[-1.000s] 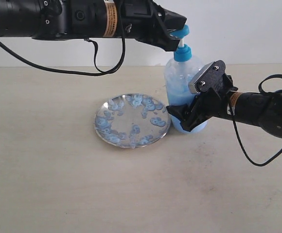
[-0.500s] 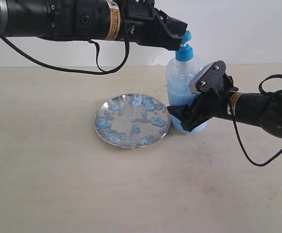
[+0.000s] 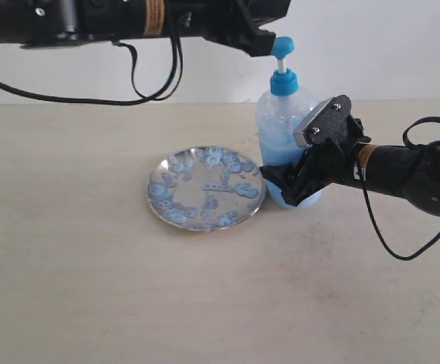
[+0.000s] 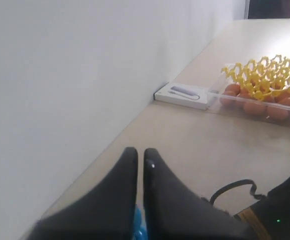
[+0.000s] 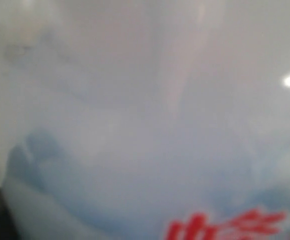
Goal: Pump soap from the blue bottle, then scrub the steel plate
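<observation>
The bottle (image 3: pixel 281 125) is standing upright on the table (image 3: pixel 91 288), just beside the plate (image 3: pixel 156 206) on the right in the exterior view. The plate is lying flat, dotted with soap (image 3: pixel 214 158). The right gripper (image 3: pixel 284 186) is clasping the bottle's lower body. The left gripper (image 3: pixel 268 45), its fingers (image 4: pixel 130 165) pressed together, is rising clear above the pump head (image 3: pixel 283 47).

Count on inspection: one tall clear plastic pump bottle with blue head (image 3: pixel 283 129), gripped in the right claw (image 3: pixel 282 186); one round shiny steel plate (image 3: pixel 154 206) beside that claw; light blue soap blobs (image 3: pixel 235 187), merged and uncountable; two claws, counting the left claw (image 4: pixel 140 150). Beyond the left claw: one flat white box (image 4: pixel 182 95) and one clear tray of brown eggs (image 4: pixel 215 95).
</observation>
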`<state>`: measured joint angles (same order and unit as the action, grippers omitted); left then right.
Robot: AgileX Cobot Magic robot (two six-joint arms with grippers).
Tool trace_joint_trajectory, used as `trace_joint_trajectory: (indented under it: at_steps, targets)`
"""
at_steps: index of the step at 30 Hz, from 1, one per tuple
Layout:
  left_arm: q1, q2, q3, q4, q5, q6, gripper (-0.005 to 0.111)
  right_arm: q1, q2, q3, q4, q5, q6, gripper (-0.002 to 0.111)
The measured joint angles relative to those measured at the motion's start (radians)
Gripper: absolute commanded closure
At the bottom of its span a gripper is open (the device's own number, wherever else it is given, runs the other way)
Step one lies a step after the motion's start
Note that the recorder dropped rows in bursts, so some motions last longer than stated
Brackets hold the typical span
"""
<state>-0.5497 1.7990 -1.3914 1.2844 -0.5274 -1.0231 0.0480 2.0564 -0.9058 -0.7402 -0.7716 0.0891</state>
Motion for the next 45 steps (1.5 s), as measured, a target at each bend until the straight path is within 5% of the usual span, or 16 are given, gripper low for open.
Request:
trace_joint_trajectory:
  at_steps: [2,4,5,6,7,16,23,30,38,43,45]
  targets:
    - [0.0,-0.095,0.076,-0.028,-0.007,0.038,0.103,0.0,0.004,0.0,0.002,-0.014,-0.002,0.104]
    - [0.0,-0.195,0.179,-0.087,-0.002,0.104,0.103,0.0,0.008,0.0,0.015,-0.03,-0.002,0.08]
    - [0.0,-0.226,0.211,-0.11,0.008,0.127,0.103,0.0,0.008,0.0,0.015,-0.032,-0.002,0.047]
    - [0.0,-0.306,0.296,-0.158,0.048,0.175,0.103,0.0,0.01,0.0,0.017,-0.036,-0.002,0.032]
    - [0.0,-0.347,0.339,-0.175,0.072,0.193,0.103,0.0,0.01,0.0,0.02,-0.038,0.002,0.003]
    - [0.0,-0.936,0.808,-0.316,0.478,0.302,0.103,0.002,-0.031,0.006,0.121,-0.029,0.078,0.004]
    - [0.0,-1.284,0.995,-0.472,0.762,0.264,0.103,0.004,-0.371,0.009,0.021,0.352,0.287,0.004]
    - [0.0,-1.582,1.065,-0.554,0.891,0.239,0.103,0.037,-0.776,0.009,-0.002,0.815,0.442,0.004]
    - [0.0,-1.734,1.065,-0.551,1.134,0.239,0.103,0.227,-1.189,0.009,0.062,1.092,0.409,0.004]
    - [0.0,-1.754,1.065,-0.549,1.163,0.239,0.103,0.296,-1.416,0.009,0.135,1.188,0.409,0.005]
    - [0.0,-1.754,1.065,-0.547,1.165,0.239,0.103,0.307,-1.466,0.009,0.155,1.179,0.409,0.015]
